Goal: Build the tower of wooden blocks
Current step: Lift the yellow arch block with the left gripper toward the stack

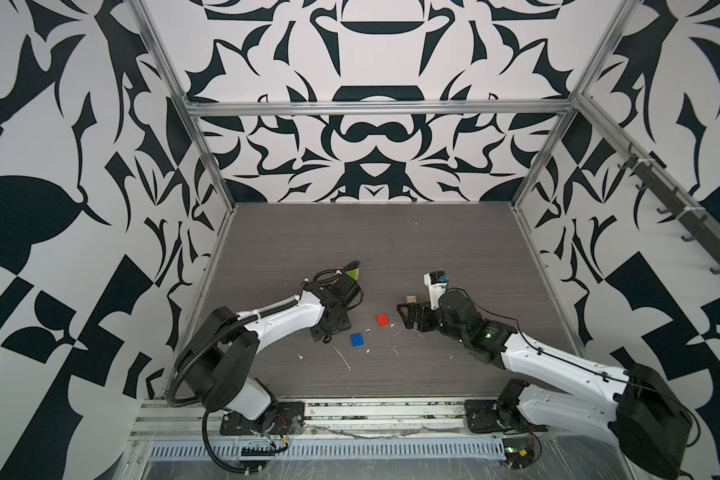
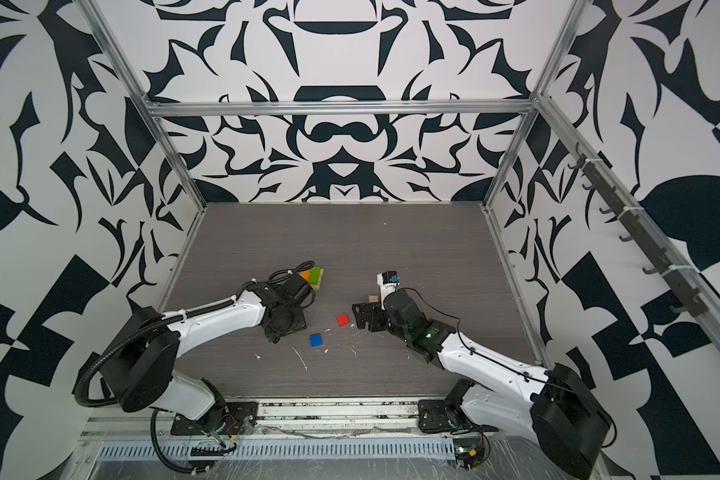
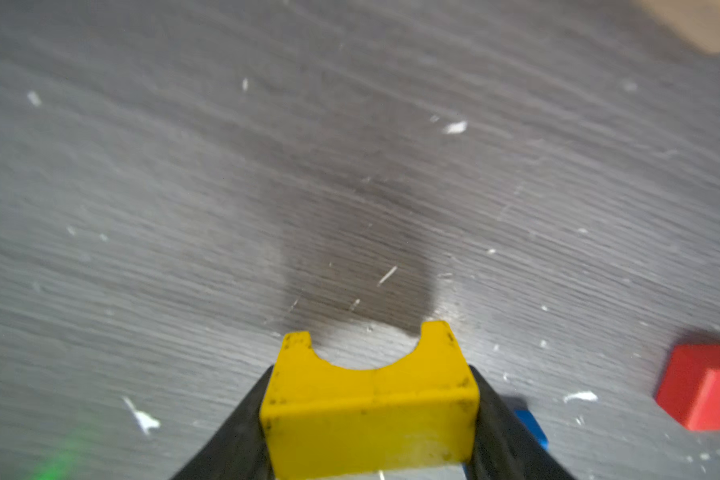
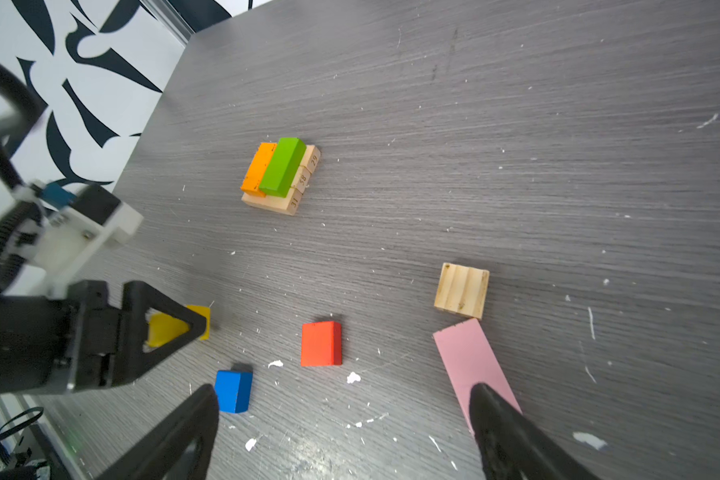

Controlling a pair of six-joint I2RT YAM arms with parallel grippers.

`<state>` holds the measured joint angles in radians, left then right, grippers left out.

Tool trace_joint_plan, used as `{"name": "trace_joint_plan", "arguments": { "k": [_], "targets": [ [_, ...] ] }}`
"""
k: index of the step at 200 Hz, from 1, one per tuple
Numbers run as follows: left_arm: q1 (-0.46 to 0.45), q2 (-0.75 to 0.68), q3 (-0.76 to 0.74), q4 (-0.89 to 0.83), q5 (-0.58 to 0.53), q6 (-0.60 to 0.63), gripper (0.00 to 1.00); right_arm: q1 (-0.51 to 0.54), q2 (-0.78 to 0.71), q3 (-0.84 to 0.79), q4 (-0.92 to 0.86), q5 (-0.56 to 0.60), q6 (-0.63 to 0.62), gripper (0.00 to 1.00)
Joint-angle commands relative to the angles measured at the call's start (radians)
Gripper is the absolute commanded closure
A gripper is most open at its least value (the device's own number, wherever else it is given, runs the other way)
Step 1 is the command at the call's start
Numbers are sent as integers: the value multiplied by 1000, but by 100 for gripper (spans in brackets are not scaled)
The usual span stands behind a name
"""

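Observation:
The tower [image 4: 281, 174] is a tan plank base carrying an orange block and a green block side by side; in a top view the tower [image 2: 314, 276] shows just behind the left arm. My left gripper [image 3: 371, 395] is shut on a yellow block [image 3: 371, 415] with an arched notch, held low over the table. In the right wrist view the left gripper [image 4: 175, 326] is to the tower's near left. My right gripper [image 4: 344, 399] stands open and holds nothing. One of its fingertips [image 4: 481, 395] hangs over a pink plank [image 4: 462, 353].
Loose on the grey table lie a red block [image 1: 382, 319], a blue block [image 1: 356, 339] and a tan cube [image 4: 461, 291] beside the pink plank. White flecks dot the table. Patterned walls with metal rails [image 1: 375, 108] enclose the table on three sides.

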<state>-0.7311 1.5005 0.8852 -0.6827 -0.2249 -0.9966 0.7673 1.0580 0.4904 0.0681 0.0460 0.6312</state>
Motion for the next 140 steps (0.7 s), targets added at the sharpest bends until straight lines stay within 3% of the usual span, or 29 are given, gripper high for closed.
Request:
{"name": "trace_joint_plan", "arguments": {
  "k": [1, 51, 140],
  "targets": [
    [45, -44, 40, -21, -38, 169, 55, 4, -33, 36, -26, 15, -18, 3],
    [130, 27, 187, -56, 22, 386, 56, 4, -49, 51, -63, -17, -25, 4],
    [168, 248, 499, -87, 96, 639, 59, 6, -109, 59, -149, -36, -39, 5]
  ]
}}
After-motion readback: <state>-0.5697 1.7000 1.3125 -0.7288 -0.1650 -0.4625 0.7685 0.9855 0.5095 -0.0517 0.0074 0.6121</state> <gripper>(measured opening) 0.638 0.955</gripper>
